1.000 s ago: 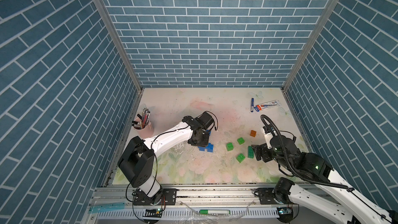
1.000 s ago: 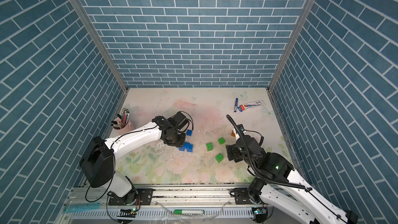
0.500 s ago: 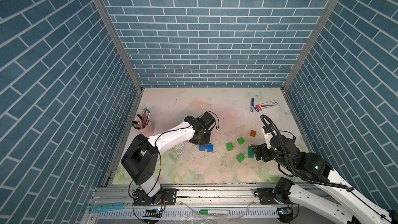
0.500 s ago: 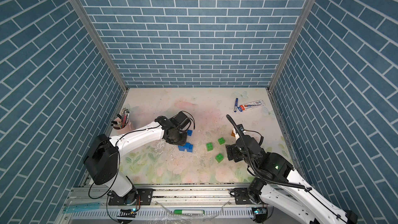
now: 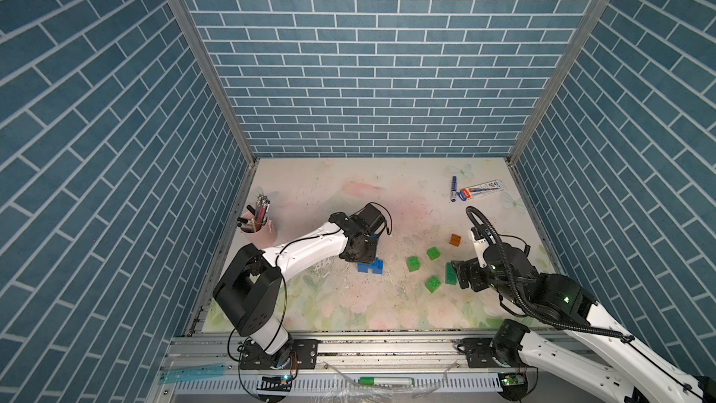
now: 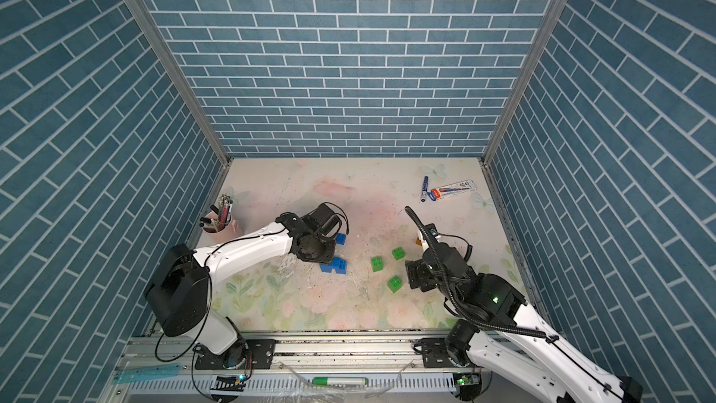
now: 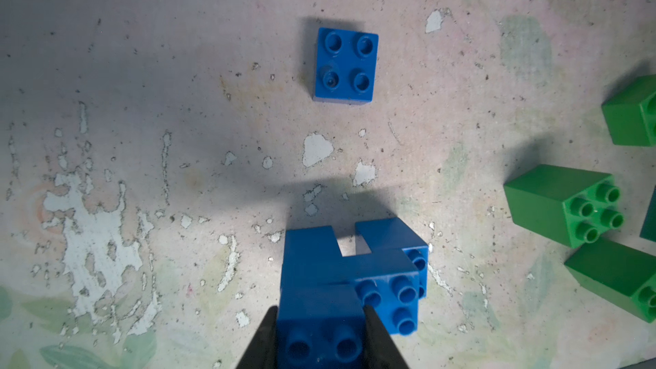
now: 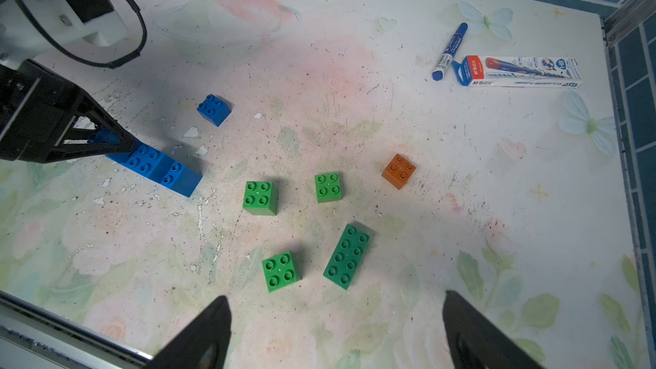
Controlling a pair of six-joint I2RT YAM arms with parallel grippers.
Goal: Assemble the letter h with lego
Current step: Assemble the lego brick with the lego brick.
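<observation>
The joined blue bricks (image 5: 371, 267) form a notched cluster. A single blue brick (image 6: 341, 239) sits at twelve o'clock from it. Three green squares (image 5: 413, 264), a long green brick (image 5: 450, 274) and an orange brick (image 5: 455, 240) lie scattered at three o'clock, studs up.

Seemingly a robotics lab test cell: two white robot arms (image 5: 310, 248) bolted to an aluminium rail (image 5: 387, 347) at the front of a worn floral-print tabletop (image 5: 348, 188), enclosed on three sides by blue brick-pattern panels (image 5: 368, 52) held between metal corner posts (image 5: 202, 56).

blue marker (image 5: 453, 189) just beside pen box (image 5: 482, 190), far bench (image 5: 333, 184) corner | pink cup (image 5: 260, 231) holding pens | green marker (image 5: 384, 381) on front rail
</observation>
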